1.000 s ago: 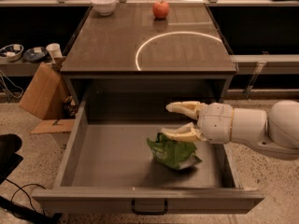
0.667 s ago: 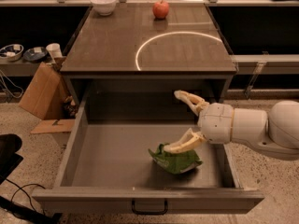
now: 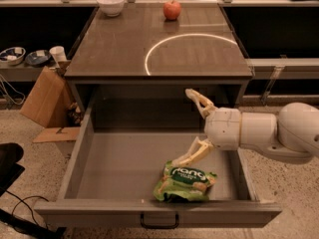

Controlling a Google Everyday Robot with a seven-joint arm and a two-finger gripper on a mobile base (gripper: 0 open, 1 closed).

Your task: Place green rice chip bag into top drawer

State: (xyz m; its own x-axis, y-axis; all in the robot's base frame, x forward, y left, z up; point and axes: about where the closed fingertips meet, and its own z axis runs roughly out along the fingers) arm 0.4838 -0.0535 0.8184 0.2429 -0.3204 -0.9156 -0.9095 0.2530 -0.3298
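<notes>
The green rice chip bag [image 3: 185, 182] lies flat on the grey bottom of the open top drawer [image 3: 114, 171], near its front right, label up. My gripper [image 3: 183, 128] hangs over the drawer's right side, just above and behind the bag. Its two tan fingers are spread wide apart, one pointing up at the cabinet front, the other [image 3: 192, 155] reaching down to the bag's top edge. Nothing is between the fingers. The drawer's black handle [image 3: 159, 220] shows on the front panel.
A red apple [image 3: 172, 9] and a white bowl [image 3: 110, 4] stand at the back of the cabinet top [image 3: 114, 49]. A cardboard box [image 3: 44, 97] leans on the floor at the left. A dark object [image 3: 9, 166] sits at the lower left.
The gripper has opened wider. The bag has dropped and settled flat on the drawer bottom, nearer the front.
</notes>
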